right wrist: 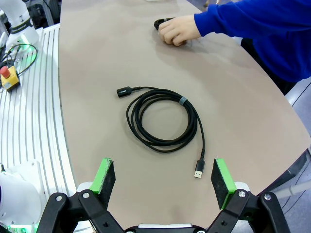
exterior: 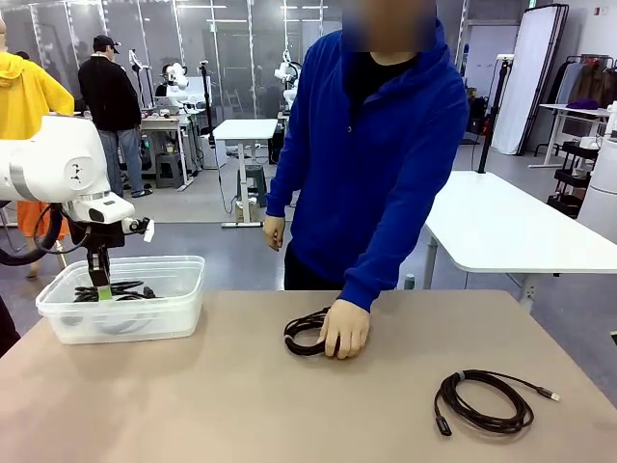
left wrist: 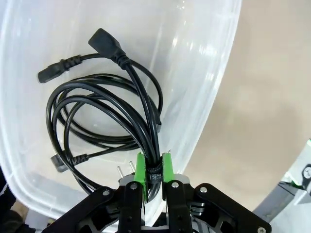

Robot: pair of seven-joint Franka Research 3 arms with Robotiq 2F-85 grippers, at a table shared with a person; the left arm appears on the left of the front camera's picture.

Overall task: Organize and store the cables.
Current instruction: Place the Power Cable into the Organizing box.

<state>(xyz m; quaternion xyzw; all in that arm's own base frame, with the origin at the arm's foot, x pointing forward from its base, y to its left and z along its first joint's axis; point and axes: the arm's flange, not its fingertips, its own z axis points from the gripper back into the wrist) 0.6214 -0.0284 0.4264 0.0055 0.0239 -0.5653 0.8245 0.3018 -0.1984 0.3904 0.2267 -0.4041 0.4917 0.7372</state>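
My left gripper [exterior: 100,286] [left wrist: 154,167] is shut on a coiled black cable [left wrist: 104,114] [exterior: 114,288], whose loops rest inside the clear plastic bin [exterior: 183,294] [left wrist: 204,73] at the table's left. A second coiled cable [exterior: 484,399] [right wrist: 163,119], with a silver-tipped plug, lies flat on the table at the right. My right gripper [right wrist: 163,182] hangs open above that coil, well clear of it. A third cable coil [exterior: 302,333] [right wrist: 160,23] lies mid-table under the person's hand [exterior: 345,329] [right wrist: 177,31].
The person in a blue hoodie [exterior: 371,145] stands at the far edge, leaning one arm onto the table. A white table [exterior: 511,231] stands behind at the right. The third coil lies between the bin and the right coil.
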